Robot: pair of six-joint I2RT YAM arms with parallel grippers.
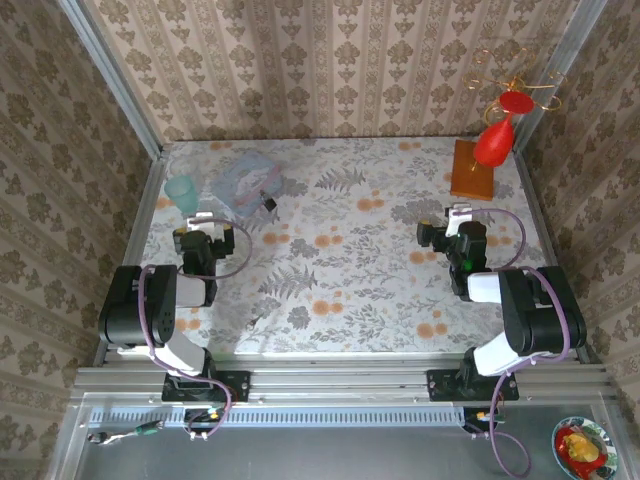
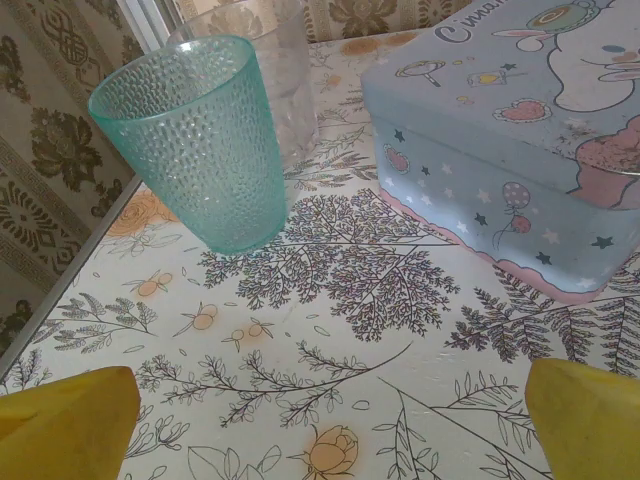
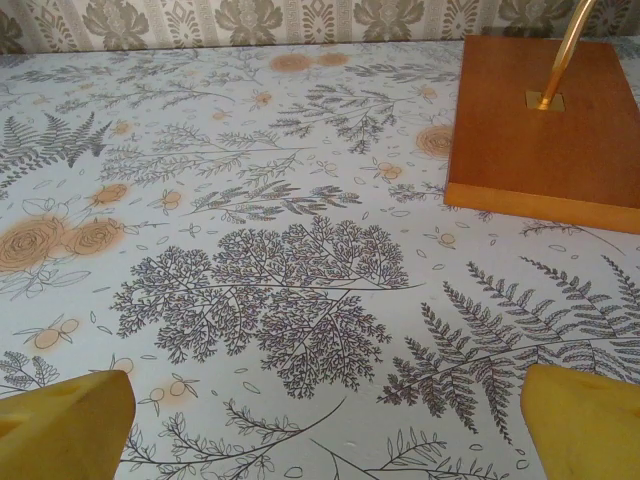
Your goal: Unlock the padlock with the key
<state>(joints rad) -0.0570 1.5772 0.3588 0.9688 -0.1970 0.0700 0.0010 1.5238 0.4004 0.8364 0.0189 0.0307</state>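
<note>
The padlock point(image 1: 268, 203) is a tiny dark lock lying on the floral table at the near right corner of the pale blue tin point(image 1: 245, 180). I cannot make out the key in any view. My left gripper point(image 1: 201, 222) hovers near the left edge, just in front of the teal cup point(image 1: 183, 193), left of the padlock. Its yellow fingertips point(image 2: 65, 430) stand wide apart, open over bare tablecloth, with the left gripper point(image 2: 330, 435) holding nothing. My right gripper point(image 1: 457, 216) is open too on the right side; the right gripper point(image 3: 325, 435) has only cloth between its fingertips point(image 3: 585, 425).
A teal dimpled cup point(image 2: 200, 140) and a clear cup point(image 2: 270, 60) behind it stand left of the tin point(image 2: 510, 150). A wooden base point(image 3: 545, 130) with a brass rod point(image 3: 565, 45) and a red ornament point(image 1: 497, 135) stands at the back right. Walls enclose the table.
</note>
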